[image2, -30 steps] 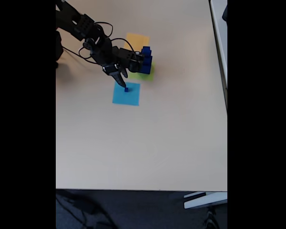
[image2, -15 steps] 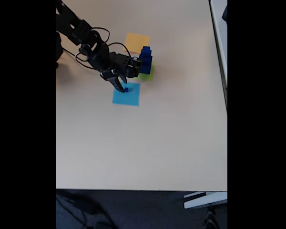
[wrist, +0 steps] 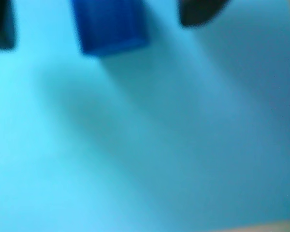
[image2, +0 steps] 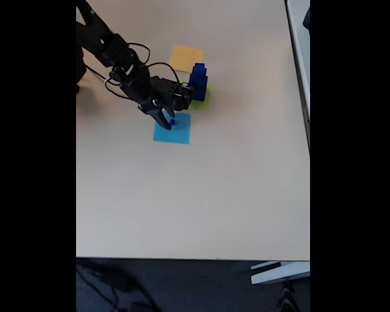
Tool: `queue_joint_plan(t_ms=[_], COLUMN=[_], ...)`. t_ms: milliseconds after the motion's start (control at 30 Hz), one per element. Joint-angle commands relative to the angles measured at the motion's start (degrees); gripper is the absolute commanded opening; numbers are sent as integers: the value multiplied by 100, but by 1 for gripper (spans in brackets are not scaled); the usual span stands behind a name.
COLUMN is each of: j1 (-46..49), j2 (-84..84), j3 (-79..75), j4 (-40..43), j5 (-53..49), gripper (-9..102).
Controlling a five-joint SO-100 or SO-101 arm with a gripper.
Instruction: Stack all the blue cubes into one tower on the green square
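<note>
A tower of stacked blue cubes (image2: pixel 198 80) stands on the green square (image2: pixel 205 101) in the fixed view. One tiny blue cube (image2: pixel 172 121) (wrist: pixel 111 26) sits on the light-blue patch (image2: pixel 173 132) (wrist: pixel 145 145). My gripper (image2: pixel 166 121) (wrist: pixel 100 19) is down at this tiny cube and open. In the wrist view, one dark fingertip (wrist: pixel 0 26) stands left of the cube and the other fingertip (wrist: pixel 200 12) right of it. There is a gap on each side.
An orange square patch (image2: pixel 186 57) lies behind the green one. The beige table (image2: pixel 201 195) stretches toward its front edge. The arm's black links and cables (image2: pixel 117 55) come in from the upper left.
The gripper has dropped toward the light-blue patch and now straddles the tiny cube. The tower has not moved.
</note>
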State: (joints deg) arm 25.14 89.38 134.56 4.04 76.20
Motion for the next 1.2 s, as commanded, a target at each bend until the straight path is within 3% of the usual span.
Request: queue_joint_plan(t_ms=[0,1000,1167], j1=[-70,-79,-62], j2=[53,299,1125], j3=[-18,-26,-316], j4=[-132,-105,729], j5=[62,-220,-413], gripper=[16,1,0])
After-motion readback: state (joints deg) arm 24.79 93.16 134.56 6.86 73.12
